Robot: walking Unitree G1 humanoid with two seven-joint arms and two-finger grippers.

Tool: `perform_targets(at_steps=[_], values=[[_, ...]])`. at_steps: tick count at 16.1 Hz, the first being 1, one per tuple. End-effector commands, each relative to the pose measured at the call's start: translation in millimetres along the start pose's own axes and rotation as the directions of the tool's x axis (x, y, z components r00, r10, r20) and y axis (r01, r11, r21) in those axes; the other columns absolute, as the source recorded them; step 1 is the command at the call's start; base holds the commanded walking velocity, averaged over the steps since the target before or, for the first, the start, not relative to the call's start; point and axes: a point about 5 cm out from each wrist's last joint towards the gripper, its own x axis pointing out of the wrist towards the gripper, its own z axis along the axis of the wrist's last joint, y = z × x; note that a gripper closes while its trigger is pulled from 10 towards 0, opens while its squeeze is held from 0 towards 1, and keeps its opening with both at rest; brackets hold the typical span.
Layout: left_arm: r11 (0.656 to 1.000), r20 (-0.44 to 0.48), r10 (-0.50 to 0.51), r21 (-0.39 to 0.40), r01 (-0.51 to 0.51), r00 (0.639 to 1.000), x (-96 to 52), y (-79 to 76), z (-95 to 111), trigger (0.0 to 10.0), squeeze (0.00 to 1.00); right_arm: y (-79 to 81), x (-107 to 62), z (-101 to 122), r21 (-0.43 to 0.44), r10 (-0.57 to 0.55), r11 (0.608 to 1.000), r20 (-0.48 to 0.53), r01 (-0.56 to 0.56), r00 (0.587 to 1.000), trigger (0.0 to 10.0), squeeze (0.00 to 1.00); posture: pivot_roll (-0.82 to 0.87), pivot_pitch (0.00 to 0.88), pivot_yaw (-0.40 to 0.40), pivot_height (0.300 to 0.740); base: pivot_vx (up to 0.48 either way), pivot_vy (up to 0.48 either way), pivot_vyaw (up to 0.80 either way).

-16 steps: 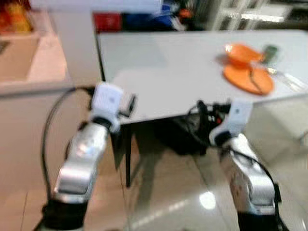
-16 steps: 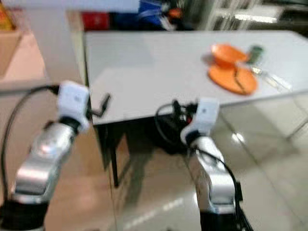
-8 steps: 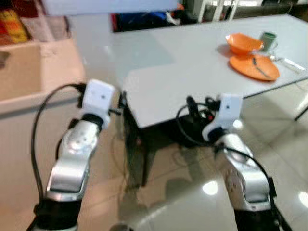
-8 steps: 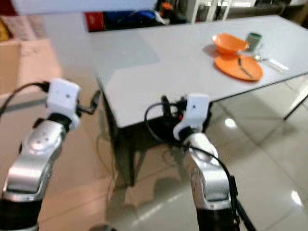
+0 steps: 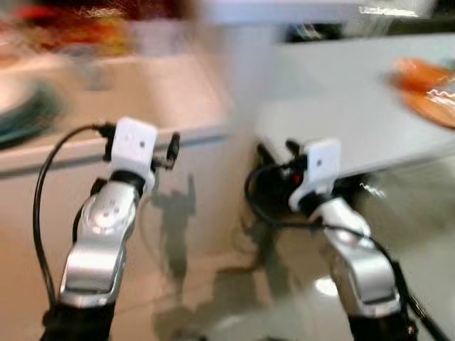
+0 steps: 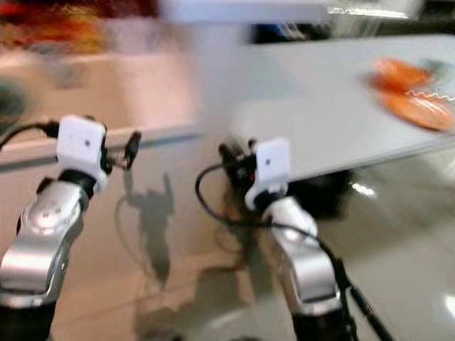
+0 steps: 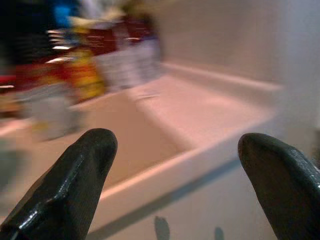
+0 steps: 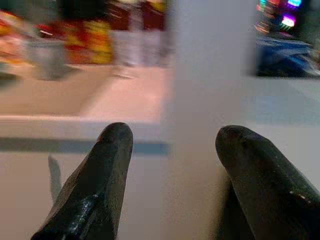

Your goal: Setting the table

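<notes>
The whole picture is blurred by motion. A grey table [image 5: 341, 128] stands to the right, and at its far right edge lie an orange plate [image 5: 430, 108] and an orange bowl [image 5: 418, 71]. My left gripper [image 7: 177, 145] is held up in front of a pale counter, open, with nothing between its fingers [image 7: 90, 155]. My right gripper [image 8: 172, 135] hangs near the table's near corner, also open and empty. Both silver arms reach forward at chest height, far from the dishes.
A pale counter [image 5: 106, 92] with a sunken basin [image 7: 140, 130] runs across the left. Coloured packets and jars [image 7: 85, 70] stand along its back. A dark green round thing [image 5: 25, 121] lies at the counter's left. A white pillar [image 8: 210, 75] rises between counter and table. The floor is glossy tile.
The camera has swung left: the table and orange dishes have slid to the right edge and the counter has come into view. Both grippers stay raised and empty.
</notes>
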Motion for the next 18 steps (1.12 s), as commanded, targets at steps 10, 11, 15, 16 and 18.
perform_targets(at_steps=[10, 11, 15, 16, 18], values=[[0.998, 0.147, 0.033, -0.064, -0.024, 0.989, 5.3, 0.4, 45, 10.0, 0.00, -28.7, 8.8, 37, 0.135, -0.151, 0.982, 0.124, 0.135, 0.981, 10.0, 0.00, 0.10, 0.029, -0.077, 0.740, 0.000, 0.384, 0.48], [0.998, 0.143, 0.027, -0.064, -0.018, 0.989, 5.0, -1.1, 45, 10.0, 0.00, -29.7, 8.7, 37, 0.149, -0.156, 0.979, 0.123, 0.137, 0.980, 10.0, 0.00, 0.10, 0.029, -0.079, 0.740, 0.281, 0.000, 0.00], [0.999, 0.119, 0.011, -0.040, -0.006, 0.993, 5.0, -2.8, 40, 10.0, 0.00, -35.0, 5.8, 34, 0.132, -0.183, 0.977, 0.115, 0.168, 0.976, 10.0, 0.00, 0.11, 0.024, -0.089, 0.740, 0.419, 0.000, 0.00], [0.999, 0.116, 0.009, -0.038, -0.004, 0.993, 5.0, -3.2, 40, 10.0, 0.00, -36.5, 5.2, 34, 0.136, -0.190, 0.975, 0.112, 0.175, 0.975, 10.0, 0.00, 0.11, 0.024, -0.089, 0.740, 0.450, 0.000, 0.00], [0.999, 0.115, -0.012, -0.032, 0.015, 0.993, 4.5, -5.1, 39, 10.0, 0.00, -39.7, 4.3, 36, 0.143, -0.203, 0.972, 0.115, 0.186, 0.972, 10.0, 0.00, 0.11, 0.014, -0.085, 0.740, 0.446, 0.000, 0.00]])
